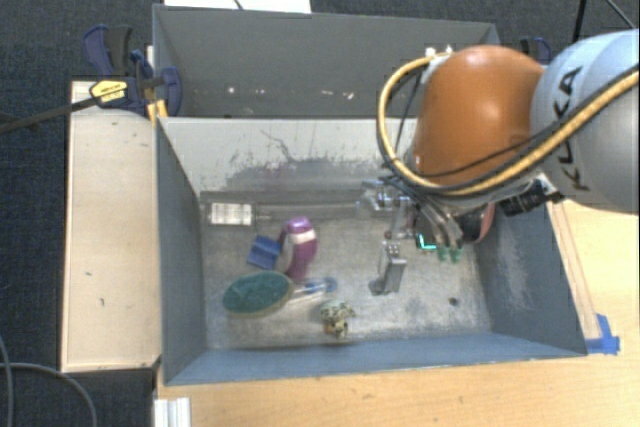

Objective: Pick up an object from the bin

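Bin (300, 65), left half: clear block (230, 213) by back wall; green round scrubber (255, 296), blue piece (264, 252) and purple bottle (299, 247) clustered; mottled lump (337, 318) near front wall. Right of these: gripper (388, 273) low over bare floor, opening cannot be told. Arm (590, 125) enters from the right, orange cover (475, 110) uppermost.

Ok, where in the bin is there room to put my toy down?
The biggest bare floor is on the right, between the arm and the bin's right wall. A smaller gap lies between the purple bottle and the arm. The left is crowded: clear block, blue piece, green round pad, and a small yellowish thing in front.
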{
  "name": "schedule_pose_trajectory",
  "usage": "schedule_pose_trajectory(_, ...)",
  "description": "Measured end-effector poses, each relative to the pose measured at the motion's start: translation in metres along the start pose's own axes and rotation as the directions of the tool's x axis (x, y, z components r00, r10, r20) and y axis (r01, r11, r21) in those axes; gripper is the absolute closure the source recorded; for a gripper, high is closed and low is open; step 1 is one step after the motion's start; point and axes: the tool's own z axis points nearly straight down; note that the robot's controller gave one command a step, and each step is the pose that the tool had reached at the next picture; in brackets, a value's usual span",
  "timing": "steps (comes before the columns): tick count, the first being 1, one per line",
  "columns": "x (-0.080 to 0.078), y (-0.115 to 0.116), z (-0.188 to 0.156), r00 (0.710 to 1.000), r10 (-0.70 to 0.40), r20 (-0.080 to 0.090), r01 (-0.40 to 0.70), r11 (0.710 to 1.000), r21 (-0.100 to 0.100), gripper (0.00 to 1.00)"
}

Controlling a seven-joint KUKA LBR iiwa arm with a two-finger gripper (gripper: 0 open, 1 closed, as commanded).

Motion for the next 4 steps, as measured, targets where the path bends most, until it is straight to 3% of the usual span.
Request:
schedule_pose_trajectory(1, 0.022, 0.019, -0.067, 1.0, 0.008, 0.013, -0.008, 1.0, -0.002, 0.0)
schedule_pose_trajectory(2, 0.025, 0.094, 0.026, 0.999, 0.032, -0.001, -0.032, 0.999, -0.001, 0.0)
schedule_pose_trajectory(3, -0.005, 0.097, 0.141, 0.989, -0.144, 0.021, 0.144, 0.99, -0.002, 0.0)
schedule_pose_trajectory(4, -0.004, 0.097, 0.139, 0.99, -0.14, 0.015, 0.14, 0.99, -0.003, 1.0)
